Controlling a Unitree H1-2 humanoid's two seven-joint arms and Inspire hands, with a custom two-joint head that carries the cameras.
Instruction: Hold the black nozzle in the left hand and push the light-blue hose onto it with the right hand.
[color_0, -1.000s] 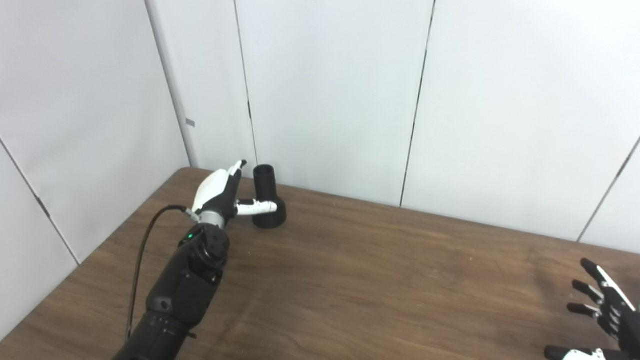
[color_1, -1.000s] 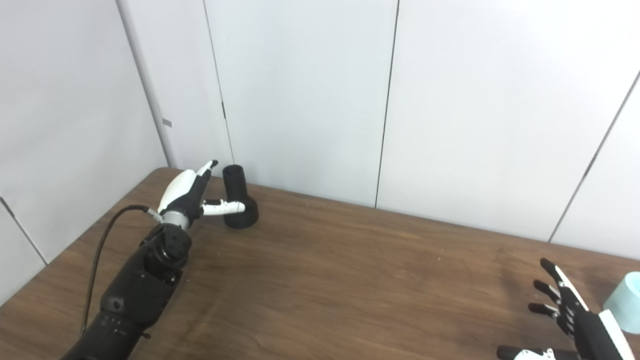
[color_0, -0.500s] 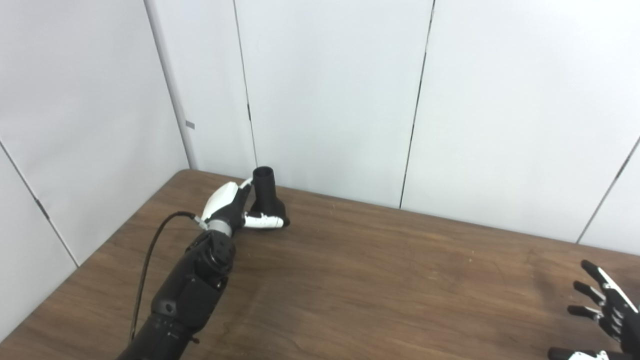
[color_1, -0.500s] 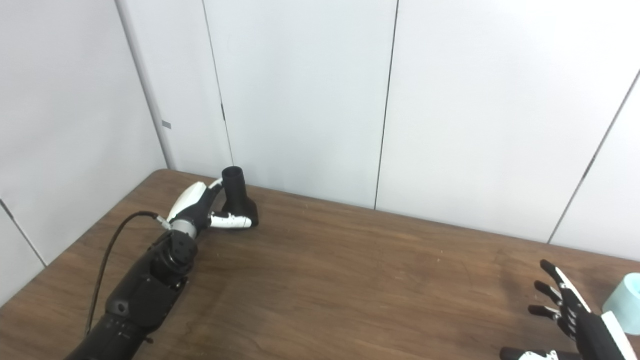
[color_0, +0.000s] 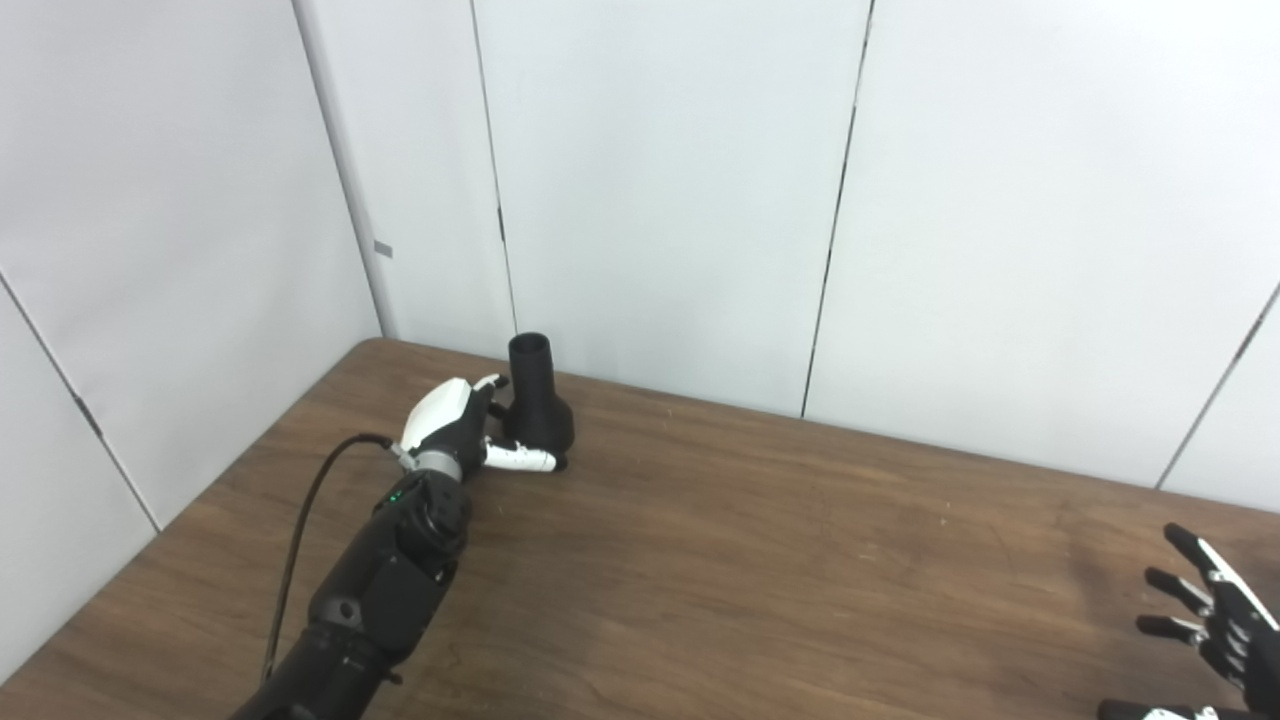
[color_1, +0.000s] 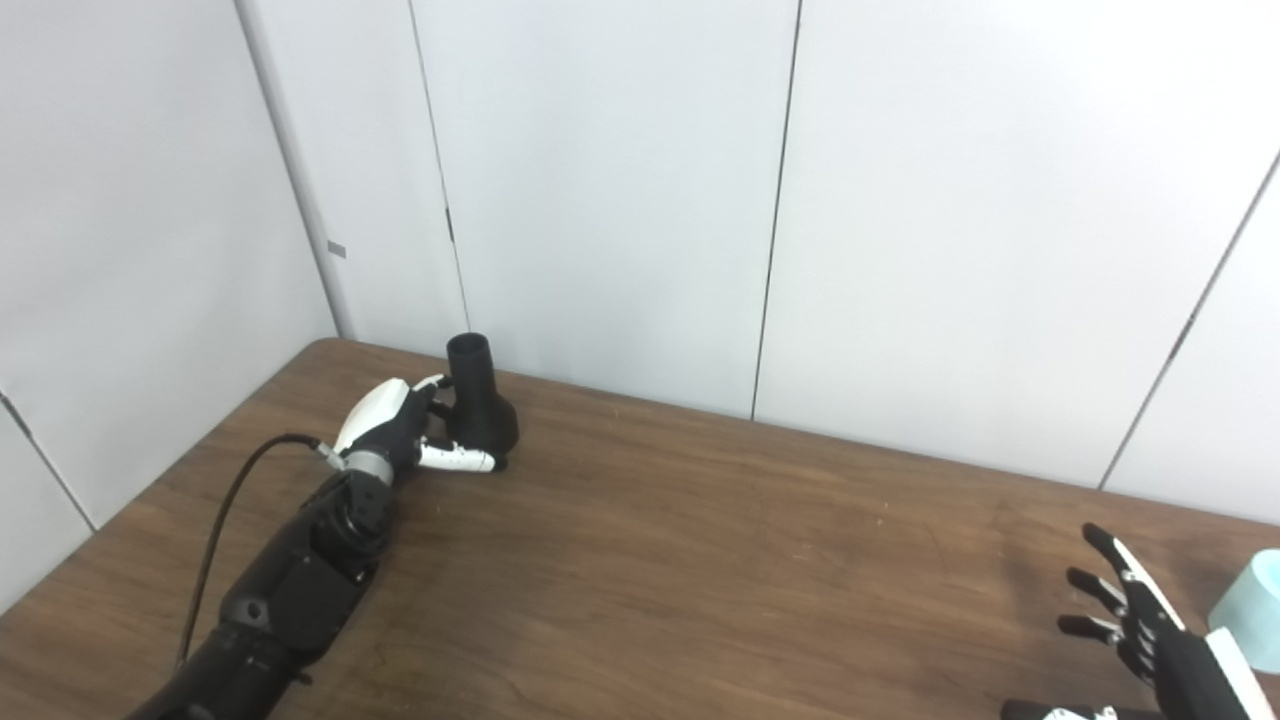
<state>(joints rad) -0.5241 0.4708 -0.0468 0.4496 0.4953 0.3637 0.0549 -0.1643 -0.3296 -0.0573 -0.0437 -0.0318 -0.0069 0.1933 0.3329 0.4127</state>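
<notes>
The black nozzle (color_0: 538, 402) stands upright on its wide base at the table's far left, narrow mouth up. My left hand (color_0: 452, 424) is right against its left side. The white thumb lies along the front of the base and the fingers (color_0: 489, 383) reach behind the neck, not clamped tight. The nozzle rests on the table. My right hand (color_1: 1150, 632) hovers open at the bottom right, fingers spread, holding nothing. The light-blue hose (color_1: 1250, 605) shows only as a rounded end at the right edge of the right eye view, just right of that hand.
The brown wooden table (color_0: 760, 570) runs up to white wall panels (color_0: 660, 180) close behind the nozzle. A black cable (color_0: 300, 520) loops from my left wrist over the table's left side.
My left hand has dropped lower and moved in against the nozzle, the thumb sliding down to the front of its base. The nozzle has stayed in place. The right hand has barely moved.
</notes>
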